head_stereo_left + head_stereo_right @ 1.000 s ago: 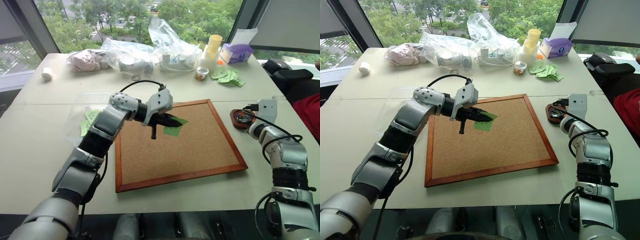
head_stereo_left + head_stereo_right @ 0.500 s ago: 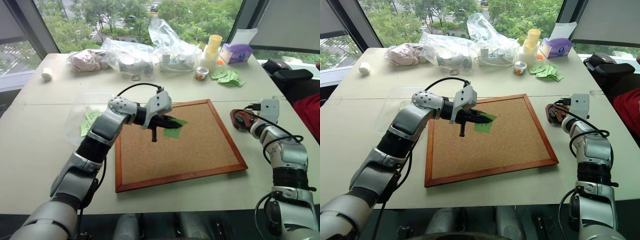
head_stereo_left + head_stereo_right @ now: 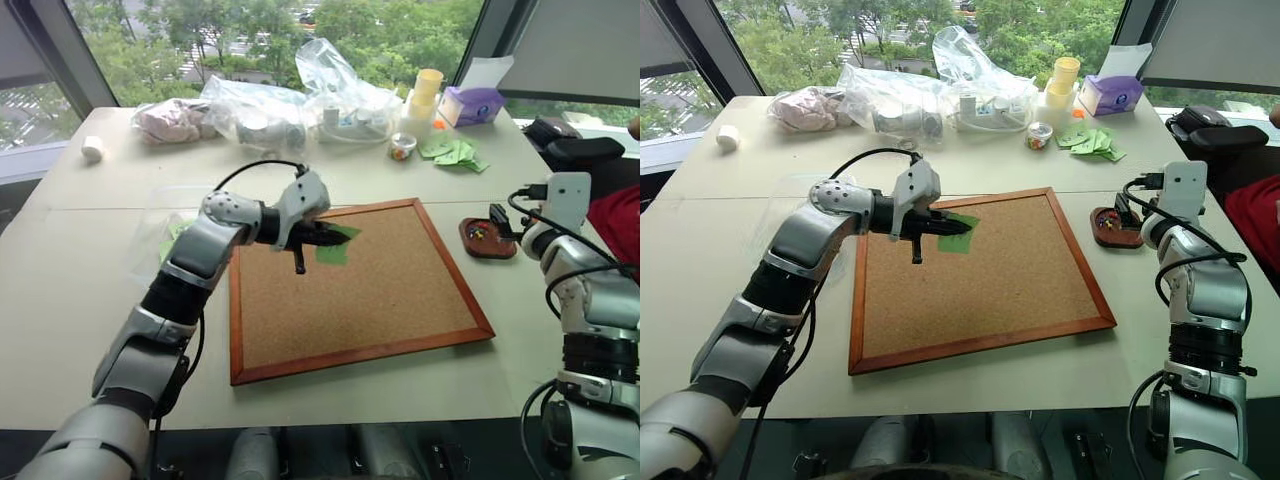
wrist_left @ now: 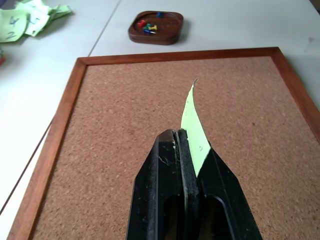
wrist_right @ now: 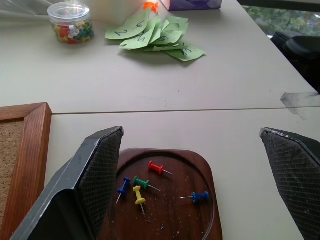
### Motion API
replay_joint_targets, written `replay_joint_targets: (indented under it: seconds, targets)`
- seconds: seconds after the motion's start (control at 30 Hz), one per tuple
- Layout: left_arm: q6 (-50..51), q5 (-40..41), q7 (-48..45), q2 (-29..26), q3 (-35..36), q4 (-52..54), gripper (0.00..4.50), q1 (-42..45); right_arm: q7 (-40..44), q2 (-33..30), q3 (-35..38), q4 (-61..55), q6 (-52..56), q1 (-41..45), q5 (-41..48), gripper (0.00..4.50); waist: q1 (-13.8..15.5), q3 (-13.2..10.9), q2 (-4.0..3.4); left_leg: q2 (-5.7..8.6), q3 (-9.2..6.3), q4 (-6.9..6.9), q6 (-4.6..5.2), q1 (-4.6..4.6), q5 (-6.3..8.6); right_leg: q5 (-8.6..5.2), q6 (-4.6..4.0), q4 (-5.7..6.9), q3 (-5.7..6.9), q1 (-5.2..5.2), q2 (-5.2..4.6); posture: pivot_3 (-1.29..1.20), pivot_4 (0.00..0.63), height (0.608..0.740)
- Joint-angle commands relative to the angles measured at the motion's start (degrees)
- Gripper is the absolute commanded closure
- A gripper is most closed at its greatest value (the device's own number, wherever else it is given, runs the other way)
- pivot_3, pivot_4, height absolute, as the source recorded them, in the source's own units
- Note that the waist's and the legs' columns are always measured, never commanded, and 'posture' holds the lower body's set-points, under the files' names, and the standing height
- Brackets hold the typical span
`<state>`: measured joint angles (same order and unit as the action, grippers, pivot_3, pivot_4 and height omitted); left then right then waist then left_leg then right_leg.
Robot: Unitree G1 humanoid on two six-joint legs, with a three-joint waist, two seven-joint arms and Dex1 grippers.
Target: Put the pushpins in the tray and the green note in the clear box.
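**A:** Where does the note have to travel from here?

**B:** The left gripper (image 4: 187, 150) has its black fingers pressed together on the small light-green paper note (image 4: 193, 125), which it holds off the wood-framed corkboard (image 3: 400, 290) over the middle of that board's far part. The shallow clear plastic box (image 3: 175, 232) sits on the table off the board's left edge, so the box lies to the robot's left of the claw. The left arm is plainly the nearer one.

**A:** How is the paper lying in the grip?

**B:** Edge-on in the left wrist view, curling away beyond the fingertips, its long axis running on from the fingers.

**A:** And the pins?

**B:** Red, green, yellow and blue pushpins (image 5: 141, 184) lie in the dark reddish-brown square tray (image 5: 200, 170), just beside the board's right edge. The right gripper (image 5: 195, 165) hangs above the tray with its fingers spread wide and nothing between them.

**A:** Anything hard to read?

**B:** The left arm covers much of the box; there seem to be green slips inside, though I can't be sure. The scribble on the note is barely visible.
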<state>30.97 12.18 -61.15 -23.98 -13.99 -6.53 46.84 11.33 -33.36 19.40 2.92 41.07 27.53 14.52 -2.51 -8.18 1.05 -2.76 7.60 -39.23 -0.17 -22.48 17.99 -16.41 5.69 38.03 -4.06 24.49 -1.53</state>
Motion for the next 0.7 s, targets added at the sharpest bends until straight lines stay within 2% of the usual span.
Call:
replay_joint_targets:
  seconds: [0.03, 0.1, 0.17, 0.27, 0.33, 0.5, 0.7]
  targets:
    - [4.23, 2.85, 3.91, 0.13, 4.62, 4.85, 4.5, 0.08, 3.73, -1.55, -0.39, -5.72, 1.13, 1.39, 2.45, 0.05, 0.01, 0.0, -0.01, 0.0, 0.0, 0.0, 0.0, 0.0, 0.0, 0.0, 0.0, 0.0, 0.0, 0.0, 0.0, 0.0, 0.15, 0.738]
    - [7.18, 3.19, 6.91, -0.15, 6.42, 6.93, 4.5, -0.23, 8.44, -2.21, -2.46, -9.28, 1.57, 1.0, 4.61, 0.05, 0.06, 0.0, -0.01, 0.0, -0.01, 0.0, 0.0, 0.0, 0.0, 0.0, 0.0, 0.0, 0.0, 0.0, 0.01, 0.0, 0.15, 0.738]
    - [14.32, 2.69, 15.83, -0.1, 12.03, 11.3, 4.5, -0.67, 19.14, -4.01, -7.68, -18.08, 2.38, -0.2, 10.43, 0.05, -0.1, -0.08, -0.12, 0.01, -0.01, 0.0, 0.01, 0.0, 0.0, 0.0, 0.01, 0.0, 0.0, 0.0, 0.0, 0.0, 0.15, 0.738]
    - [31.16, -8.77, 34.49, -1.17, 15.94, 21.65, 4.5, -2.69, 27.88, -4.78, -14.77, -23.81, 2.92, 2.66, 14.38, 0.05, -0.47, -0.1, -0.13, -0.09, -0.07, 0.02, 0.02, 0.01, 0.01, 0.01, 0.01, 0.02, -0.01, 0.04, 0.1, 0.0, 0.15, 0.738]
    - [38.93, -13.66, 41.96, -1.5, 15.96, 26.81, 4.5, -4.46, 31.62, -4.73, -16.7, -25.46, 3.77, 4.05, 17.24, 0.05, -0.12, -0.1, -0.13, -0.08, -0.13, 0.03, 0.08, 0.02, 0.05, 0.01, 0.01, 0.07, 0.0, 0.03, 0.11, 0.0, 0.15, 0.738]
    - [46.03, -15.44, 49.22, 2.16, 22.06, 31.59, 4.5, -7.25, 35.14, -4.55, -19.66, -26.25, 4.06, 5.77, 18.96, 0.05, 1.81, -0.12, 0.12, 0.05, -0.13, -0.07, 0.07, -0.03, 0.04, 0.01, 0.01, 0.06, 0.1, -0.04, -0.09, 0.0, 0.15, 0.738]
    - [48.71, -15.35, 51.21, 0.33, 25.28, 32.0, 4.5, -11.24, 38.69, -5.13, -22.2, -25.61, 3.58, 6.69, 18.71, 0.05, 1.76, -0.18, 0.27, 0.08, -0.12, -0.07, 0.07, -0.04, 0.04, 0.01, 0.0, 0.04, 0.14, -0.04, -0.18, 0.0, 0.15, 0.738]
